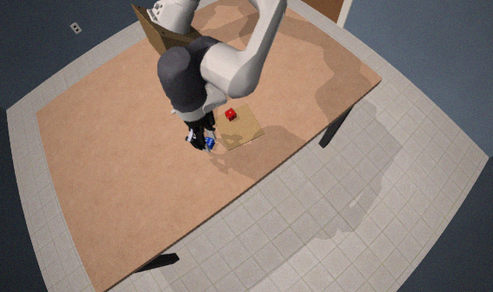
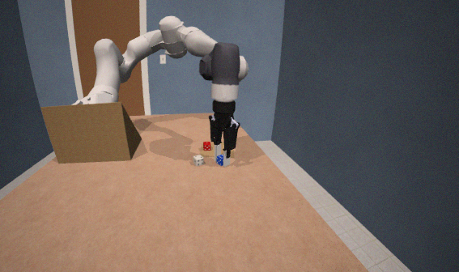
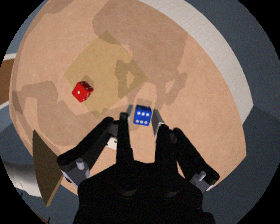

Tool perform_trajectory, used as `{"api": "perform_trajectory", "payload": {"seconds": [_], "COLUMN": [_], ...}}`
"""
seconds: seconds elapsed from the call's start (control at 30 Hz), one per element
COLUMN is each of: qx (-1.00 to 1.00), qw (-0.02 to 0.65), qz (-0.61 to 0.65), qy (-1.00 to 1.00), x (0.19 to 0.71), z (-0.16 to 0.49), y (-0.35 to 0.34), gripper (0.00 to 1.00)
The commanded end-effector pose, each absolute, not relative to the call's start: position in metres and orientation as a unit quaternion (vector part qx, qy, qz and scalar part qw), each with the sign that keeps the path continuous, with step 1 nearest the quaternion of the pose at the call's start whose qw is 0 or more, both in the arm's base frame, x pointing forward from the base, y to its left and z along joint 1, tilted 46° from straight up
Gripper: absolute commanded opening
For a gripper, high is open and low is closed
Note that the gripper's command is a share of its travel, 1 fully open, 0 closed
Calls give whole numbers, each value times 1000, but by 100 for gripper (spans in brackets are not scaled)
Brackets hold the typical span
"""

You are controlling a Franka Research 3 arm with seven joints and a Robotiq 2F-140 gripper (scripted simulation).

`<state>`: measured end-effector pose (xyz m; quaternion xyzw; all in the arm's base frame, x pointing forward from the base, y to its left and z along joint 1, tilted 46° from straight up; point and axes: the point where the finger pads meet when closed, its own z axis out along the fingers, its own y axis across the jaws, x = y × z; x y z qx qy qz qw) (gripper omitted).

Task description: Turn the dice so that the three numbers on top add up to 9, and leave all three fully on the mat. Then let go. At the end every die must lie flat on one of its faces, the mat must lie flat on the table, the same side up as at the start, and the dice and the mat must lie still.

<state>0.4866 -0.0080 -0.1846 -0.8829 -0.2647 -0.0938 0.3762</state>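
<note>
The blue die [image 1: 209, 142] [image 2: 219, 160] [image 3: 142, 115] is on the table just off the mat, six pips upward in the wrist view. My gripper [image 1: 209, 142] [image 2: 222, 158] [image 3: 142, 113] is partly open and points down, its fingertips low on either side of the blue die; a gap shows in the wrist view. The red die [image 1: 230, 114] [image 2: 206, 146] [image 3: 82, 92] lies on the tan mat [image 1: 249, 126] [image 3: 105, 47], one pip upward. The white die [image 2: 198, 160] is on the table off the mat, mostly hidden behind the gripper in the wrist view; its top number is unclear.
A brown box-like block [image 2: 89, 133] [image 3: 45, 170] stands by the arm's base, away from the dice. The table's long edge [image 1: 256, 182] runs beyond the mat. The arm's shadows fall across the mat and table.
</note>
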Motion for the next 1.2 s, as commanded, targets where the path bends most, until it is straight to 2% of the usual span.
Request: {"api": "perform_trajectory", "payload": {"seconds": [0.0,0.47,0.5,1.17], "qx": [-882,-882,-882,-882], "qw": [375,375,375,375], "qz": [-96,-96,-96,-96], "qy": [-267,-267,-267,-267], "x": [488,488,488,488], "z": [-185,-185,-185,-185], "y": [-7,-7,-7,-7], "gripper": [28,28,16,16]}}
